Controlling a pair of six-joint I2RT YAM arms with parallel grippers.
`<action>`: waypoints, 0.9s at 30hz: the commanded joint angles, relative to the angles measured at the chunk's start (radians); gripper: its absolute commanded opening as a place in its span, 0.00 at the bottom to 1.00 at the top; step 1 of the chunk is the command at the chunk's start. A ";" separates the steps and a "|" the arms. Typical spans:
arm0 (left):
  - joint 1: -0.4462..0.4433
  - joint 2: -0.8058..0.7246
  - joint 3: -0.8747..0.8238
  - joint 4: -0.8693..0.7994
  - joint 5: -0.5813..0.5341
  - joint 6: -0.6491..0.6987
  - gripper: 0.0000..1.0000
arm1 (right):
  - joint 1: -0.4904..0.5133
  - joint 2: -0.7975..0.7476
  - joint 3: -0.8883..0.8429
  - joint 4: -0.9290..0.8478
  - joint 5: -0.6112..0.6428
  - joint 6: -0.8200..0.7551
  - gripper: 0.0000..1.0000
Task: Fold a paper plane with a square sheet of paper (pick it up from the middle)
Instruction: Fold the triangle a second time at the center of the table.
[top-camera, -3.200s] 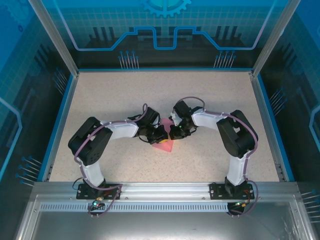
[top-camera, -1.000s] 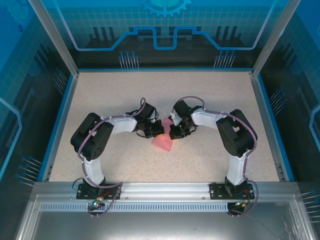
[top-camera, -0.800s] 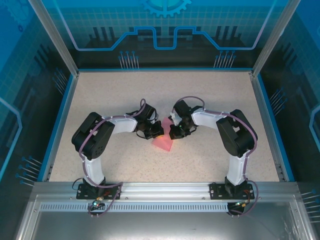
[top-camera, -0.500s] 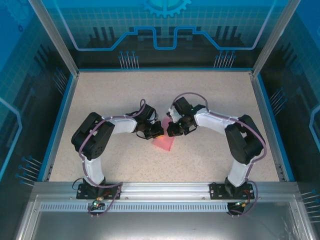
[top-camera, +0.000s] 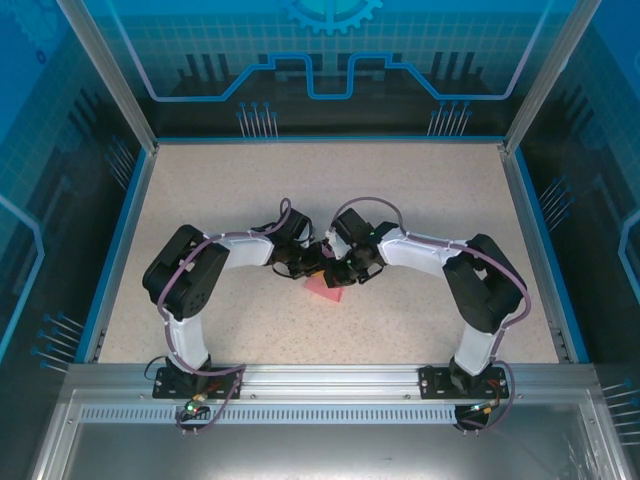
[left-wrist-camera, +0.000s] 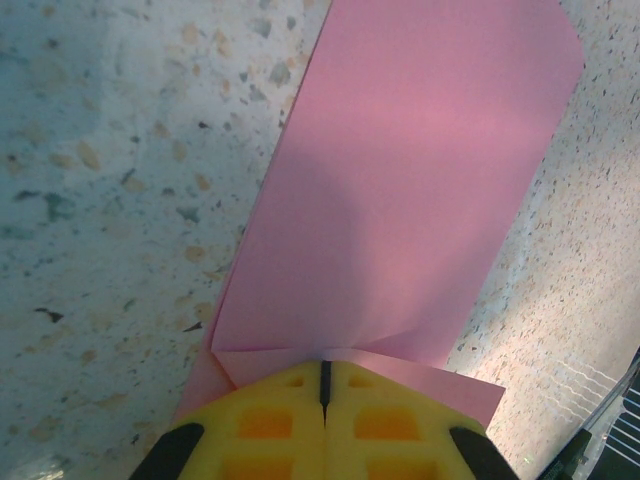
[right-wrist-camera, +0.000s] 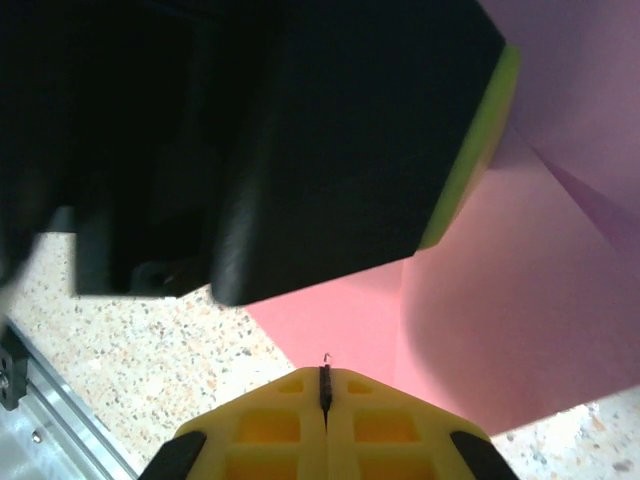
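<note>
The square sheet of paper (top-camera: 327, 291) lies folded on the speckled table, pink-red, in several flat layers. In the left wrist view it is a long folded band (left-wrist-camera: 400, 180) running away from my fingers, with creased flaps near them. My left gripper (top-camera: 318, 263) is shut and its yellow tip (left-wrist-camera: 325, 365) rests on the near end of the folded paper. My right gripper (top-camera: 337, 276) is shut too, its tip (right-wrist-camera: 324, 372) hovering over the pink paper (right-wrist-camera: 470, 320) just beside the left gripper's black body (right-wrist-camera: 300, 130). The left gripper most likely has paper between its jaws.
The table (top-camera: 420, 190) is walled by a blue rim (top-camera: 328, 139) at the back and sides. An aluminium rail (top-camera: 330, 378) with both arm bases runs along the near edge. The two wrists sit almost touching over the paper.
My right arm has swung left and its gripper has moved over the paper, close against the left gripper. The left gripper has stayed put. Less of the paper shows from above.
</note>
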 joint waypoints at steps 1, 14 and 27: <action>-0.008 0.044 -0.046 -0.082 -0.059 -0.008 0.00 | 0.016 0.035 0.003 0.020 0.002 0.019 0.04; -0.009 0.065 -0.041 -0.116 -0.096 -0.028 0.00 | 0.019 0.088 0.000 -0.025 0.048 -0.007 0.04; -0.008 0.078 -0.043 -0.135 -0.125 -0.045 0.00 | 0.019 0.104 -0.014 -0.049 0.039 -0.026 0.04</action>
